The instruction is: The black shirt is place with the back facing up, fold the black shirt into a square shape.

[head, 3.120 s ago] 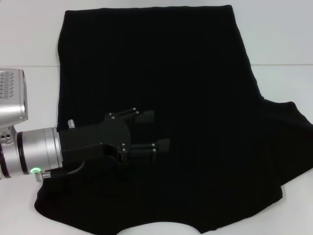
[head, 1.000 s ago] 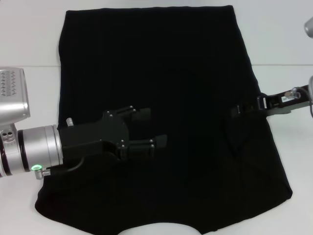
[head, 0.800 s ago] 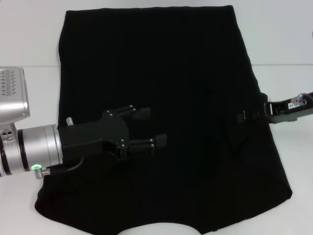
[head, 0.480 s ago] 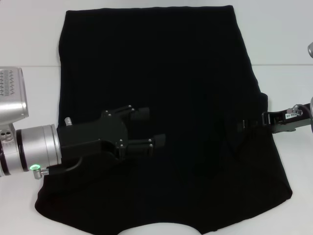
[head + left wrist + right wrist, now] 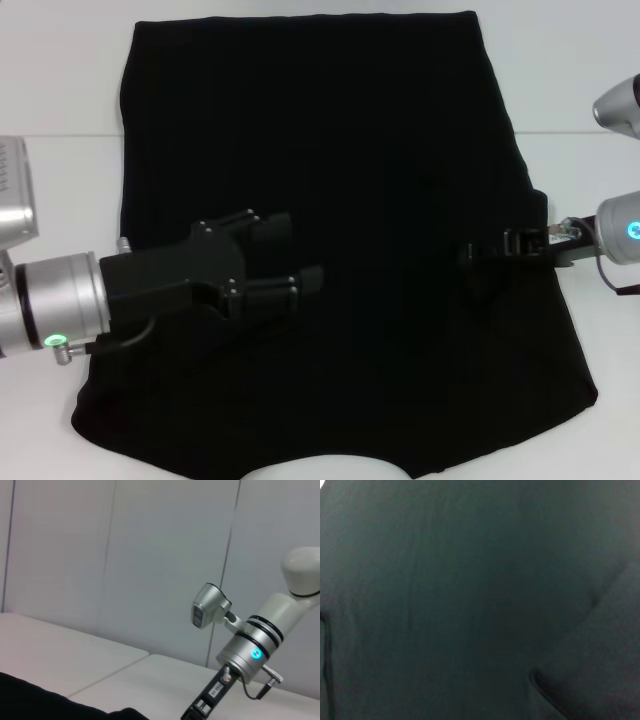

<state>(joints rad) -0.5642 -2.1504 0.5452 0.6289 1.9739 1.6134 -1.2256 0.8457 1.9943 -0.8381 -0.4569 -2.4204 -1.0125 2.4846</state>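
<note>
**Shirt spread flat, both hands over the cloth**

Shirt first: the black shirt [image 5: 330, 200] lies spread across the white desk [image 5: 60, 80], its straight hem at the far edge and the curved neckline at the near edge. Its right side is folded in, giving a slanting edge that runs down toward the near right corner. We see no lettering on the upturned face.

Our left hand [image 5: 290, 255] reaches in from the left and sits over the near-left part of the shirt, its two black fingers [image 5: 265, 225] spread apart with nothing between them. We cannot tell from the head view whether they touch the cloth.

Our right hand [image 5: 475, 252] comes in from the right edge, low over the shirt's folded right side. It is black against black fabric, so we cannot tell whether it is open or closed, or whether it pinches any cloth.

From the left wrist, the right arm [image 5: 250, 645] shows beyond a dark edge of shirt. The right wrist view is filled with dark fabric and a soft crease [image 5: 555, 690].
</note>
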